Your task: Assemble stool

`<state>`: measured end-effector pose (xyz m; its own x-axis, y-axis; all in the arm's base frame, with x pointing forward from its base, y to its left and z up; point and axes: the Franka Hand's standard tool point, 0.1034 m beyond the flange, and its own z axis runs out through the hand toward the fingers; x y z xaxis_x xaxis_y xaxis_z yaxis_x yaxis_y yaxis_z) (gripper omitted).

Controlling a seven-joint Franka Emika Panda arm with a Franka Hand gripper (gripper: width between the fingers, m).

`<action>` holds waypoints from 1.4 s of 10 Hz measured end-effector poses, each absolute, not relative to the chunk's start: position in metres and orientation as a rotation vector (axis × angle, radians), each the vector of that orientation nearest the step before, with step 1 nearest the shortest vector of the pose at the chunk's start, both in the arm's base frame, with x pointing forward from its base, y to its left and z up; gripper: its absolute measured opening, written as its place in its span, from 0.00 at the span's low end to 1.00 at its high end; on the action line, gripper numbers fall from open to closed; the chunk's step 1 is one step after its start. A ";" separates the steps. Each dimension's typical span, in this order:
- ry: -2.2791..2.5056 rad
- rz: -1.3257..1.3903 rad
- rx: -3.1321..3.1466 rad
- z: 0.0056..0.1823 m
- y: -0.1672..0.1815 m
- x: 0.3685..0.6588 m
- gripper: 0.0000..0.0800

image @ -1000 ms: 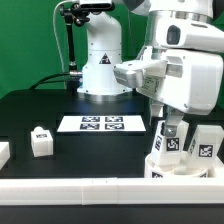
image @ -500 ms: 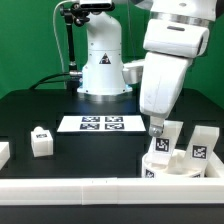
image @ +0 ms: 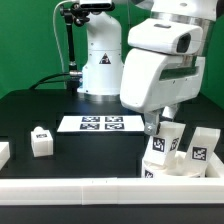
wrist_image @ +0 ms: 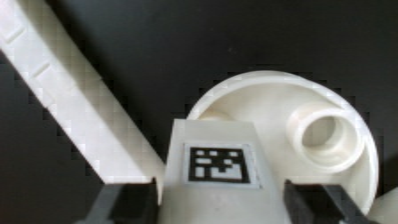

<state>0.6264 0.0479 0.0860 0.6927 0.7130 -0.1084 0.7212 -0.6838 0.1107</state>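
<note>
- While the arm hangs over the exterior view's right side of the desk (image: 30,110), the fingers (wrist_image: 128,204) stand about half apart, clamped on the two side faces of a stool leg (wrist_image: 217,160).
- That leg stands roughly upright, its long axis running on from the fingers, its lower end at the round seat (wrist_image: 267,100), which lies flat beside the border rail (wrist_image: 63,90).
- An open socket (wrist_image: 331,132) lies just beside the held leg, not under it.
- A second leg (image: 201,150) stands on the seat, and a third (image: 40,142) sits well apart, toward the exterior view's left.
- Whether the held leg is threaded in cannot be told; the next move likely turns on twisting about that upright axis.
</note>
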 end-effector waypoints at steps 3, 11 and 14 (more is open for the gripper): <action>0.759 -0.038 2.912 0.085 0.048 0.625 0.42; -0.212 0.003 3.089 0.084 0.054 0.626 0.42; -0.412 0.006 3.073 0.084 0.056 0.626 0.42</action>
